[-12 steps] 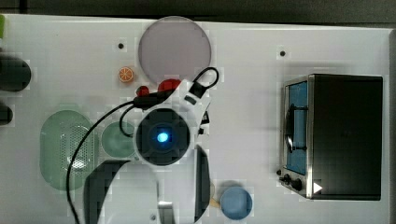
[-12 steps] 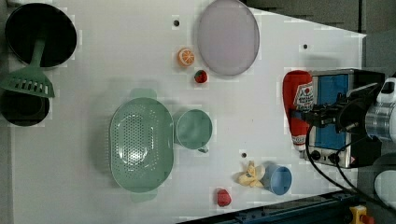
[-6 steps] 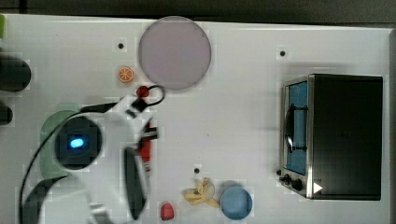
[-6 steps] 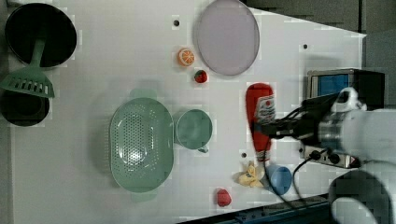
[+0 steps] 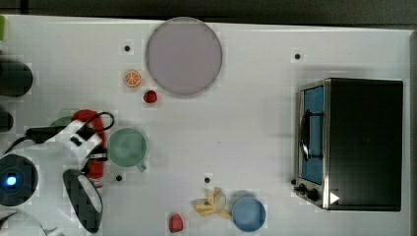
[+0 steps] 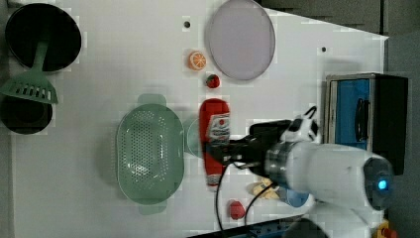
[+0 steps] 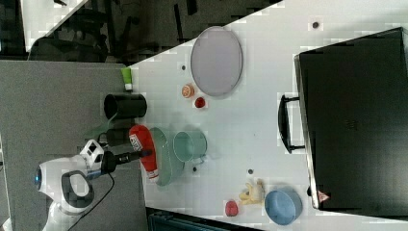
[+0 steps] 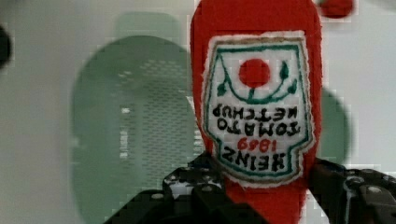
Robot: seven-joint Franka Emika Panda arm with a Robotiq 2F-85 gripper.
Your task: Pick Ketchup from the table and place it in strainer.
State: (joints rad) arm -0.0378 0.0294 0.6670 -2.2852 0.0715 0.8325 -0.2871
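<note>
overall one ketchup (image 6: 214, 140) gripped by end effector (image 6: 229, 152), one strainer (image 6: 149, 154), one cup (image 5: 127, 147)

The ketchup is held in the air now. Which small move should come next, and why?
Probably carry it a little further toward the left view's left, then lower it. The gripper holds the ketchup between the cup and the strainer, not yet over its dotted centre.

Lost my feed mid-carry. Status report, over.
Gripper shut on ketchup, airborne. Strainer empty, bottle not yet over it. Green cup alongside.
</note>
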